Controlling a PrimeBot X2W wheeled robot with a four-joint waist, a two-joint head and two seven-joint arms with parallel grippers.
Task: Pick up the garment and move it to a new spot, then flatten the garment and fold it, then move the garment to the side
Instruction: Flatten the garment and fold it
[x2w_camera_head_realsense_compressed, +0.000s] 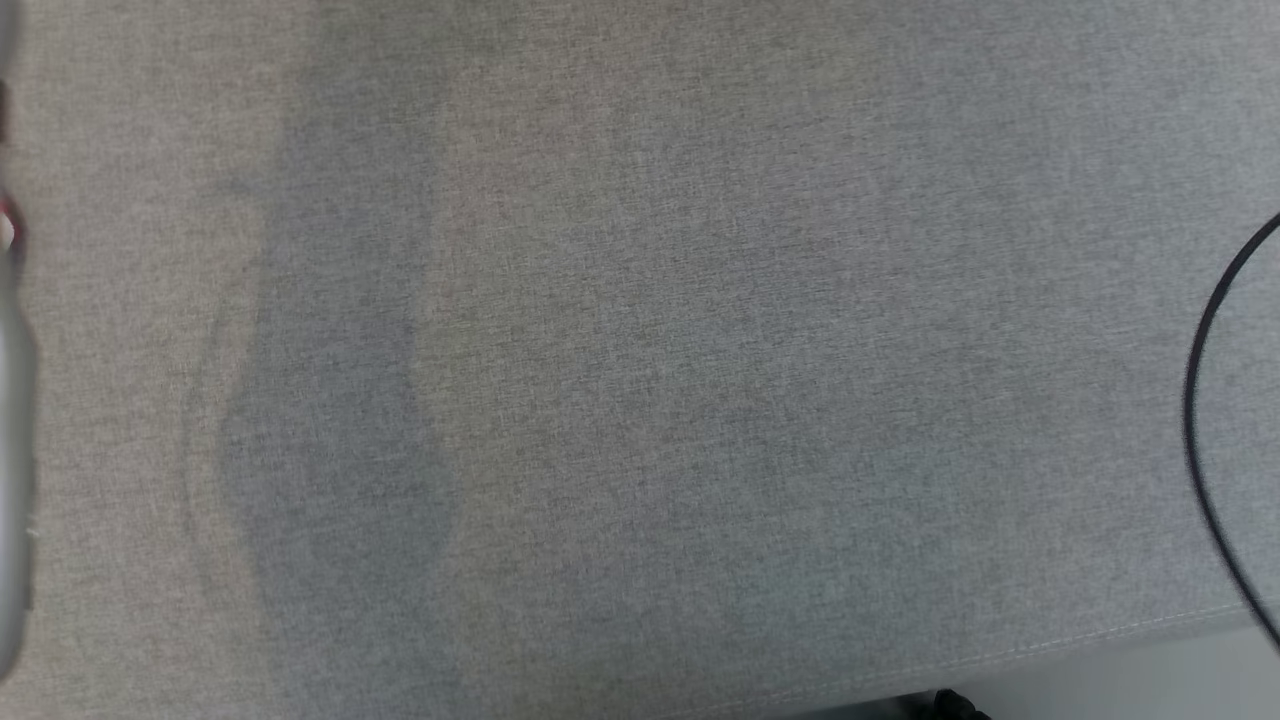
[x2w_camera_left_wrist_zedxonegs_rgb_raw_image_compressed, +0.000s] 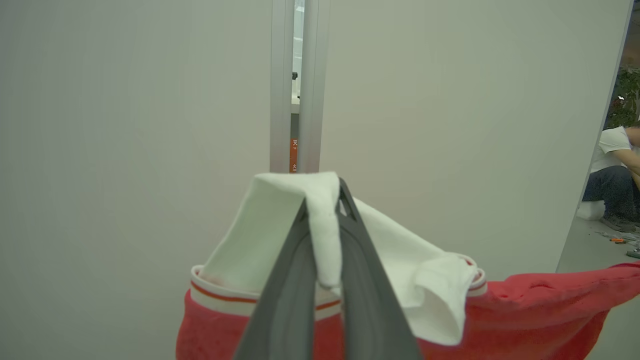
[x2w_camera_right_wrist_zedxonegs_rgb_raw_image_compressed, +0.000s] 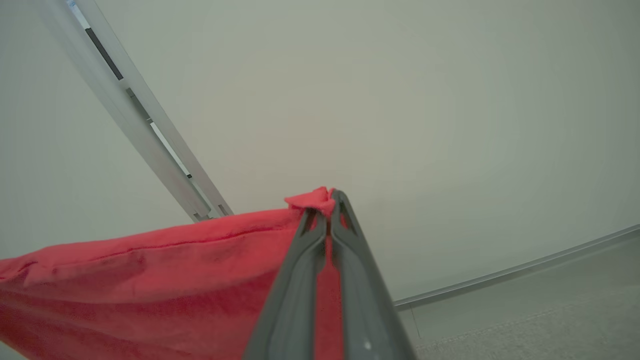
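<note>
The garment (x2w_camera_left_wrist_zedxonegs_rgb_raw_image_compressed: 525, 310) is a red shirt with a white part (x2w_camera_left_wrist_zedxonegs_rgb_raw_image_compressed: 270, 225) edged in a thin orange stripe. It hangs in the air in front of a pale wall. My left gripper (x2w_camera_left_wrist_zedxonegs_rgb_raw_image_compressed: 324, 192) is shut on a fold of the white part. In the right wrist view my right gripper (x2w_camera_right_wrist_zedxonegs_rgb_raw_image_compressed: 327, 200) is shut on a corner of the garment (x2w_camera_right_wrist_zedxonegs_rgb_raw_image_compressed: 150, 280), and the red cloth stretches away to the left from the fingers. Between the two grips the cloth is held taut.
The head view looks down on a grey fabric surface (x2w_camera_head_realsense_compressed: 640, 360) with a seamed front edge (x2w_camera_head_realsense_compressed: 1100, 630) and a black cable (x2w_camera_head_realsense_compressed: 1200, 400) at the right. A blurred pale shape (x2w_camera_head_realsense_compressed: 12, 400) runs along the left edge. An aluminium post (x2w_camera_left_wrist_zedxonegs_rgb_raw_image_compressed: 295, 85) divides the wall. A person (x2w_camera_left_wrist_zedxonegs_rgb_raw_image_compressed: 612, 175) sits at the far right.
</note>
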